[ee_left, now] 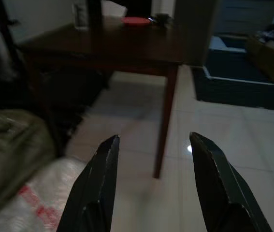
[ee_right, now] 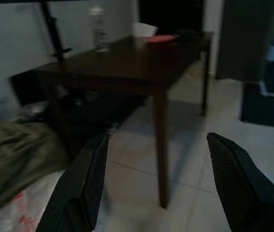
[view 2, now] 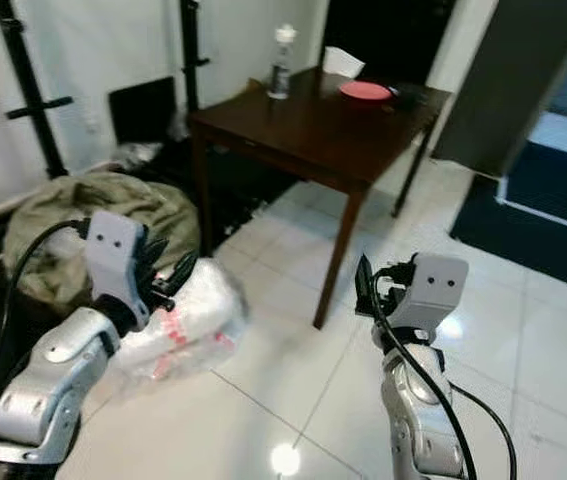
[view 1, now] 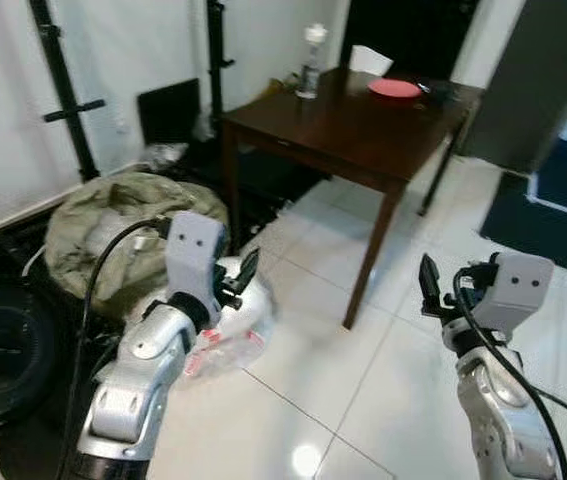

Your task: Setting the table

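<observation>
Left eye view: the robot stands on the tiled floor (view 1: 403, 370) well short of the dark wooden table (view 1: 353, 125), left gripper (ee_left: 151, 159) and right gripper (ee_right: 158, 159) raised with jaws open and empty. A red plate (view 1: 394, 88) lies near the tabletop's far edge, a clear bottle (view 1: 310, 62) toward the far left corner, and what may be a folded white napkin (view 1: 369, 60) behind them. The approach is best made squarely toward the near edge, steering clear of the corner leg and of the plastic bag (view 1: 233, 325) and olive sack (view 1: 113, 230) on the left. Both wrist views look low across the tabletop and under it, while the head views show its surface from above.
</observation>
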You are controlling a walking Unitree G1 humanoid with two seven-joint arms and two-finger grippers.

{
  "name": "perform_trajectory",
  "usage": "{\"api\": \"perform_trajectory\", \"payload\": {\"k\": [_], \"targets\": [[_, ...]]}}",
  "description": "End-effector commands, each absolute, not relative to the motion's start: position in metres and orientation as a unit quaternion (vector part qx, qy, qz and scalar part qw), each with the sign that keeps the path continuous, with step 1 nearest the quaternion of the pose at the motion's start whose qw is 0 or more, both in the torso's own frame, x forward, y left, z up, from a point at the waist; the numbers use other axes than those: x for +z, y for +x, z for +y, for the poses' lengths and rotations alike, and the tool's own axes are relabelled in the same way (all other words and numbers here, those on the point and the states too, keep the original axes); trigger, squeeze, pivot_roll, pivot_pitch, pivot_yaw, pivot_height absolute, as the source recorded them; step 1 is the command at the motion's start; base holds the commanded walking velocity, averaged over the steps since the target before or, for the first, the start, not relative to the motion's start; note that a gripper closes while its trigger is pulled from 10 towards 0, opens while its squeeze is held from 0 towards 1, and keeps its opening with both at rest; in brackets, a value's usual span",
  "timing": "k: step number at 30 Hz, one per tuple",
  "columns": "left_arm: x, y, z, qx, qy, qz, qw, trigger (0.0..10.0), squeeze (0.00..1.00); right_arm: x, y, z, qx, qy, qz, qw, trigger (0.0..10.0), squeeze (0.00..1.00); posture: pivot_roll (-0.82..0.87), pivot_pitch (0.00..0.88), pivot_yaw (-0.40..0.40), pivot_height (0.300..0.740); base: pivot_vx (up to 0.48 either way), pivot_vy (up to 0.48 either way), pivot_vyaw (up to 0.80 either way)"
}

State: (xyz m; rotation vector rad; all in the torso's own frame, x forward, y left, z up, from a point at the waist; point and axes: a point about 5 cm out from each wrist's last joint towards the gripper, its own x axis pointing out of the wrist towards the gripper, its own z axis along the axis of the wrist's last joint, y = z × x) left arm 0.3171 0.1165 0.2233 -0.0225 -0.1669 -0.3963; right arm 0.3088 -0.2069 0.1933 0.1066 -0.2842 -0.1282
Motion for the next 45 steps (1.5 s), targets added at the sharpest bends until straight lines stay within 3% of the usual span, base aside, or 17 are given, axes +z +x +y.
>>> {"api": "perform_trajectory", "payload": {"k": [1, 45], "targets": [[0.2273, 0.3149, 0.1117, -0.21, -0.014, -0.089, 0.974, 10.0, 0.0, 0.1899, 0.3064, -0.2114, -0.074, 0.053, -0.135, 0.987, 10.0, 0.0, 0.05, 0.07, 0.052, 0.74, 0.0, 0.0, -0.8], [0.228, 0.3151, 0.109, -0.221, 0.011, -0.097, 0.97, 10.0, 0.0, 0.1901, 0.3067, -0.2115, -0.075, 0.054, -0.138, 0.986, 10.0, 0.0, 0.04, 0.055, 0.054, 0.74, 0.0, 0.0, -0.8]]}}
